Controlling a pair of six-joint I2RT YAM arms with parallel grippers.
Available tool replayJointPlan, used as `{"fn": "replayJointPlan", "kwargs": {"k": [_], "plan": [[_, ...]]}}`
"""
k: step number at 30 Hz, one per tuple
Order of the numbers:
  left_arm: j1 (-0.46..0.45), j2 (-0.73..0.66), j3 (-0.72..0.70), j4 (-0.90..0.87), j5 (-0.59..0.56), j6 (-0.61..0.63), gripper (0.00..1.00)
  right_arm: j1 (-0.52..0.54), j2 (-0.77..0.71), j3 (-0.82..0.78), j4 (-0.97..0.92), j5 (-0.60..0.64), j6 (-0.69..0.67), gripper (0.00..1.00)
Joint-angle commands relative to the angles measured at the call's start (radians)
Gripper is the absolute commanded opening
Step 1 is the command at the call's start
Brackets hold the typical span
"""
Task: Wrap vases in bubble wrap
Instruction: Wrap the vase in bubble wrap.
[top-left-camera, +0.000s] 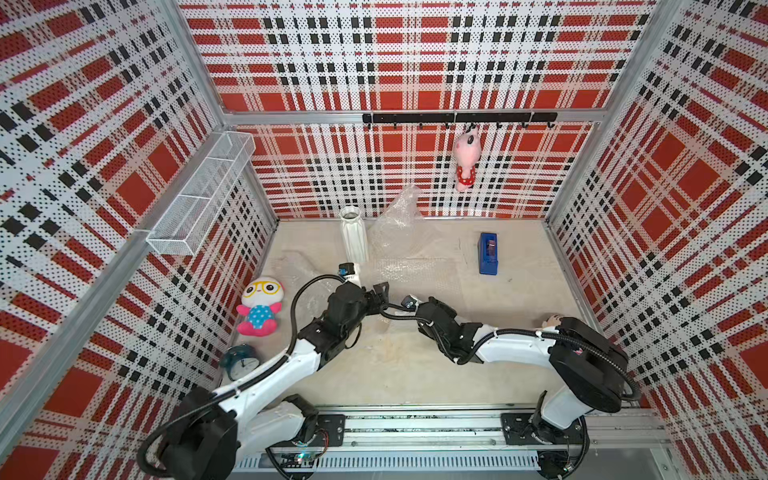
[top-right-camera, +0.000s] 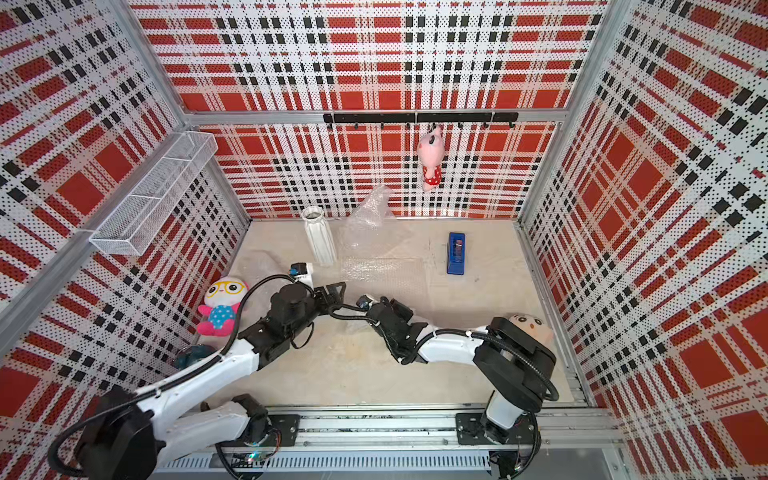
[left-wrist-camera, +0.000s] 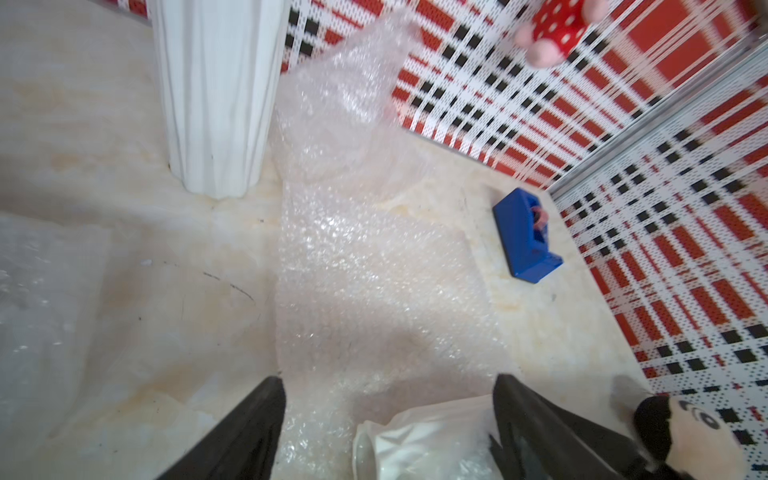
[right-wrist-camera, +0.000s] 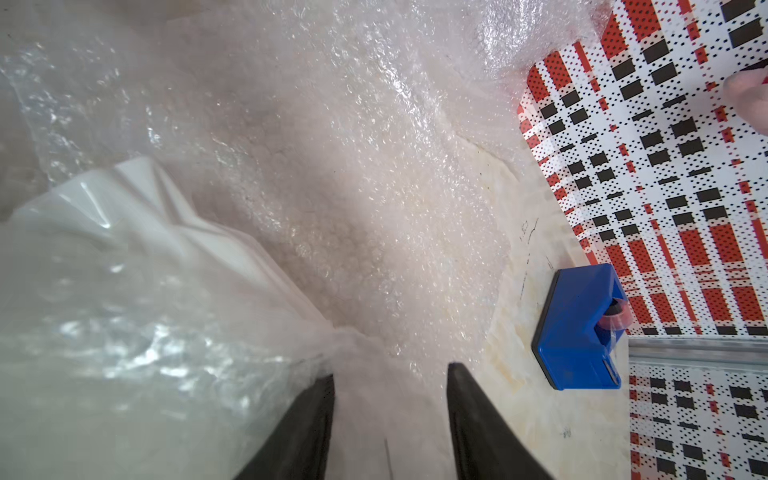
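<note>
Operator: Where's the vase I'm working on?

Spotter: Your short white vase (left-wrist-camera: 419, 436) lies on its side about the middle of the desk (top-left-camera: 519, 316), hidden under your wrists in both top views. In the left wrist view it shows between the wide-spread jaws of your left tool (left-wrist-camera: 388, 377), but lies on the desk well below them, so I'd say you aren't gripping it.

Operator: And the right side?

Spotter: Your right tool (right-wrist-camera: 391, 370) has its jaws apart too, just beside the vase's body. The bubble wrap (right-wrist-camera: 374, 187) runs into that gap; whether it touches a finger I can't tell. A fold already drapes part of the vase, and the flat sheet (top-left-camera: 415, 274) runs toward the desk's far edge.

Operator: How will it handle?

Spotter: Treat the vase as glazed ceramic: stiff, probably slick, breakable, and lying down it may roll. Take it across the ribbed body rather than the rim, or steady it through the wrap for more bite. The wrap looks light, soft and springy; pinch a free edge, not mid-sheet.

Operator: What else?

Spotter: Your tall white vase (top-left-camera: 354, 237) stands upright and bare near the far edge, left of centre, a crumpled wrap bundle (top-left-camera: 399, 220) just beside it. The blue tape dispenser (top-left-camera: 488, 253) sits toward the far right corner, well apart from both tools.
</note>
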Motion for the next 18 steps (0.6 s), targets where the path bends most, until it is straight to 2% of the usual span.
{"fn": "replayJointPlan", "kwargs": {"k": [1,3,7,9,14,18], "plan": [[-0.107,-0.099,-0.076,-0.090,-0.102,-0.012,0.79,-0.018,0.026,0.006,-0.002,-0.046,0.001,0.48],[-0.205,-0.142,-0.112,-0.087,-0.137,-0.045,0.77,-0.025,0.029,0.004,0.010,-0.051,0.002,0.48],[-0.425,-0.189,-0.188,-0.051,-0.298,-0.152,0.72,-0.041,0.035,0.005,0.028,-0.073,0.007,0.48],[-0.497,-0.192,-0.223,-0.016,-0.341,-0.188,0.71,-0.046,0.038,0.006,0.039,-0.083,0.007,0.48],[-0.498,-0.115,-0.303,0.167,-0.237,-0.256,0.70,-0.057,0.048,0.005,0.062,-0.099,0.006,0.49],[-0.396,-0.009,-0.323,0.300,-0.115,-0.270,0.65,-0.062,0.049,0.001,0.077,-0.108,0.004,0.49]]}}
